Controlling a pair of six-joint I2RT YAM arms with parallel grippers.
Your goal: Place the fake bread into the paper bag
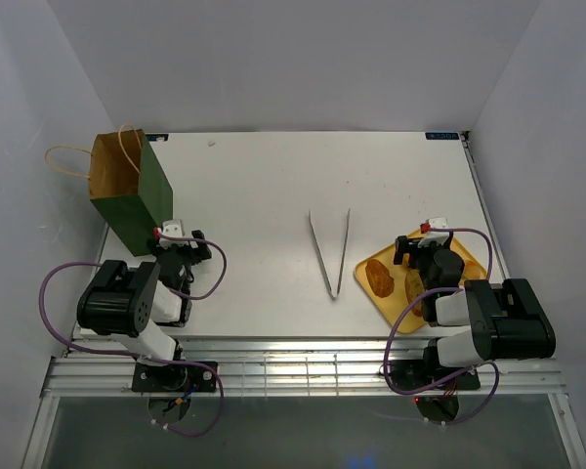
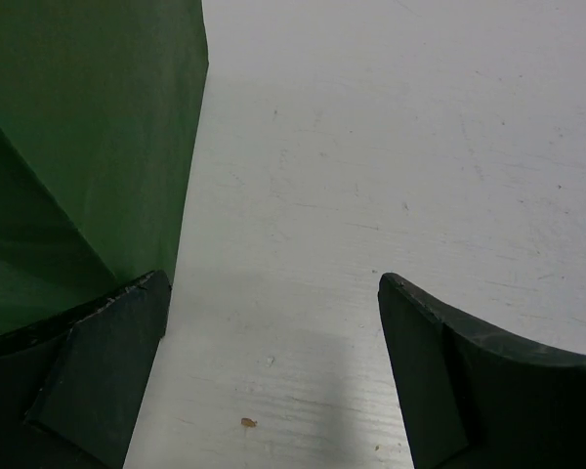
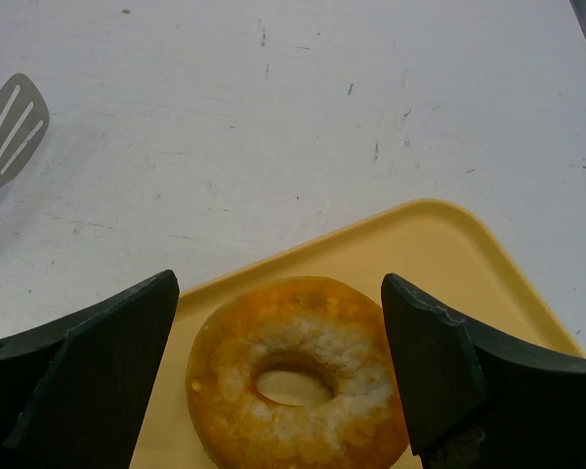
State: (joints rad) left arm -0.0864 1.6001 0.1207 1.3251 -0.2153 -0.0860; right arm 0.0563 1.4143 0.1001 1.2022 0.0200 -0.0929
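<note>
The upright paper bag (image 1: pixel 137 210) is dark green outside and kraft brown inside with pale cord handles (image 1: pixel 47 155), the flat plastic tray (image 3: pixel 449 254) yellow, the ring-shaped toy bread (image 3: pixel 298 386) golden-orange with white dusting, the long metal tongs (image 1: pixel 330 252) silver-grey, the tabletop (image 1: pixel 264 195) faintly speckled white.

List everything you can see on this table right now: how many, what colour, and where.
paper bag: one, dark green outside and brown inside, upright at the far left of the table, pale cord handles
fake bread: at least two, golden brown, on the tray, including a ring-shaped piece
tray: one, yellow, near right of the table
tongs: one pair, grey metal, lying mid-table
table: one, white
left gripper: one, black, open, low beside the bag's base
right gripper: one, black, open, over the tray with a finger on either side of the ring-shaped piece
</note>
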